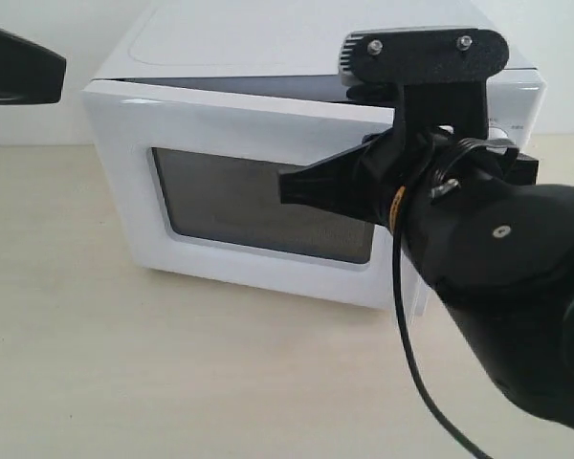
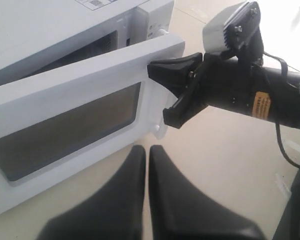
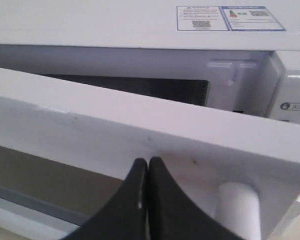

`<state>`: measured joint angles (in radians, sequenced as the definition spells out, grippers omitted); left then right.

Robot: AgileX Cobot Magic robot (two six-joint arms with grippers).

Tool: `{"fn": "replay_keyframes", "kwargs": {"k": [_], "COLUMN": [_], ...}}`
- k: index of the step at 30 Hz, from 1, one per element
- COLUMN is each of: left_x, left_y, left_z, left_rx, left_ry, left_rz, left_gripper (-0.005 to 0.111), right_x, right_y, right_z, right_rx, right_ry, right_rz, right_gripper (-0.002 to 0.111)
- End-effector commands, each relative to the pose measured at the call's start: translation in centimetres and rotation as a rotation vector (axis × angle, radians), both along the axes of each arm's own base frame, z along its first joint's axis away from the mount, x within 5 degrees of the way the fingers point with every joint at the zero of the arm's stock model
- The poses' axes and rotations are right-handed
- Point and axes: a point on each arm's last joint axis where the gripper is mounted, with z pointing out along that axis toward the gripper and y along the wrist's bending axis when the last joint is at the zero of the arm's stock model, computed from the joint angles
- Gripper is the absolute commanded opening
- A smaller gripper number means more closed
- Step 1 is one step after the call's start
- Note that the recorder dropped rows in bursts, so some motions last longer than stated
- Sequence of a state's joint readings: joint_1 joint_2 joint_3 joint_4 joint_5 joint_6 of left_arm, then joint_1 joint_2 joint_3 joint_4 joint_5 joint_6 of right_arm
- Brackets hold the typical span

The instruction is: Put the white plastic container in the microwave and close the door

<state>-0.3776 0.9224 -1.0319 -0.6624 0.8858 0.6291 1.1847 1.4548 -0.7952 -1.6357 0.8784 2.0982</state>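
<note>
The white microwave (image 1: 268,38) stands at the back of the table. Its door (image 1: 220,124) with the dark window (image 1: 249,201) is ajar by a narrow gap. My right gripper (image 1: 285,186) is shut with nothing in it, its tips touching the door's front face (image 3: 90,110) beside the white bar handle (image 3: 237,205). In the right wrist view the shut fingertips (image 3: 140,165) rest just under the door's top edge. My left gripper (image 2: 147,149) is shut and empty, hovering over the table in front of the door (image 2: 80,85). The white plastic container is out of view.
The beige table (image 1: 124,382) stretches in front of the microwave. The right arm's black body and its cable (image 1: 411,373) fill the right foreground. Part of the left arm (image 1: 19,67) shows at the upper left. Stickers (image 3: 225,17) lie on the microwave's top.
</note>
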Motion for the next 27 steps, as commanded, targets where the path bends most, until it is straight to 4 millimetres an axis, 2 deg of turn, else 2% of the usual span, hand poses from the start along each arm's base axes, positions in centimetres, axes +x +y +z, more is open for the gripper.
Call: {"fn": "replay_keyframes", "kwargs": {"k": [1,6,13,20,27], "left_x": [-0.2,-0.2,-0.2,-0.1,-0.1], "left_y": [0.0,0.0,0.0,0.0,0.0], "left_z": [0.3,0.3,0.4,0.4,0.4], "left_rx": [-0.02,-0.02,-0.022,-0.028,-0.028], "left_ry": [-0.005,-0.005,-0.009,-0.018,-0.018], "left_rz": [0.001,0.001,0.004,0.012,0.012], "left_gripper": [0.004,0.004,0.004,0.004,0.004], "right_x": [1.3,3.2,5.3,7.3,7.9], "right_y": [-0.8,-1.5,-0.7,-0.3,-1.0], "right_z": [-0.1,-0.3,-0.1,-1.0,-1.0], "right_rx": [-0.026,-0.04,-0.038,-0.052,-0.049], "right_ry": [-0.025,-0.032,-0.036,-0.011,-0.009], "right_rz": [-0.036,-0.072,-0.069,-0.093,-0.119], "right_gripper": [0.0,0.0,0.0,0.0,0.0]}}
